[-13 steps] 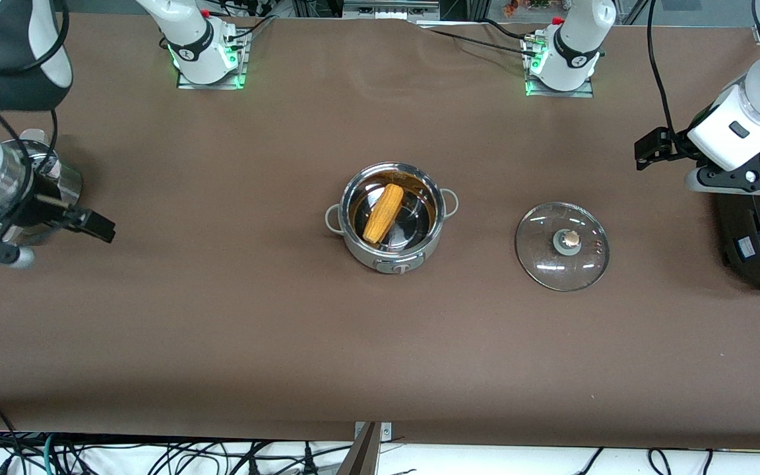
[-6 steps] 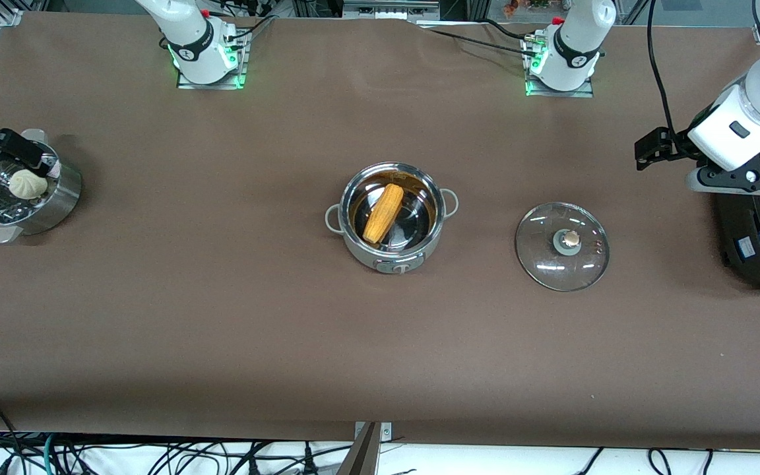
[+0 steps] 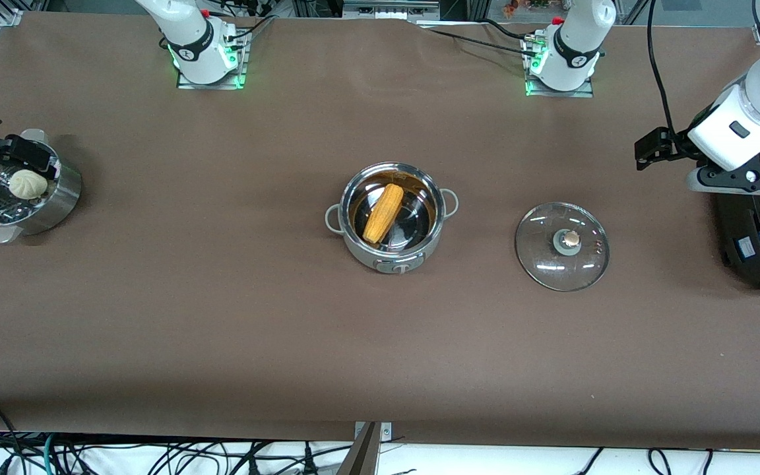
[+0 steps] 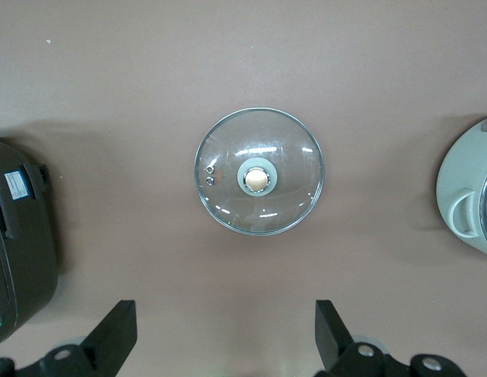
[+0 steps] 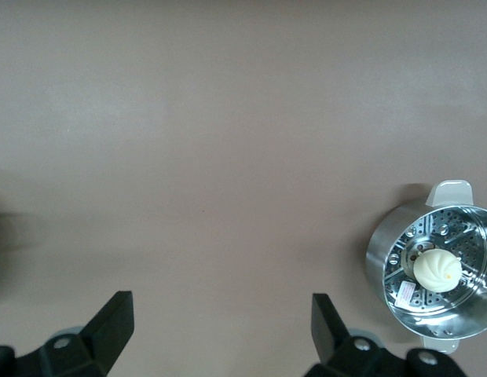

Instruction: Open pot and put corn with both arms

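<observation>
front view: we note the right gripper (image 5: 220, 345) has pulled up over the steamer (image 3: 57, 198), fingers spread like the left gripper (image 4: 226, 345), while corn (image 3: 383, 212) lies in the open pot (image 3: 419, 254), lid (image 3: 562, 245) at 3 o'clock, so the task looks done.

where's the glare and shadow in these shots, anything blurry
Front view: white glare streaks on the glass lid, bright reflections inside the pot around the corn, green glow at both arm bases. Left wrist view: the same streaks on the lid, soft shadow beside the black cooker. Right wrist view: a dark smudge at one edge; the steamer and bun are sharp.
</observation>
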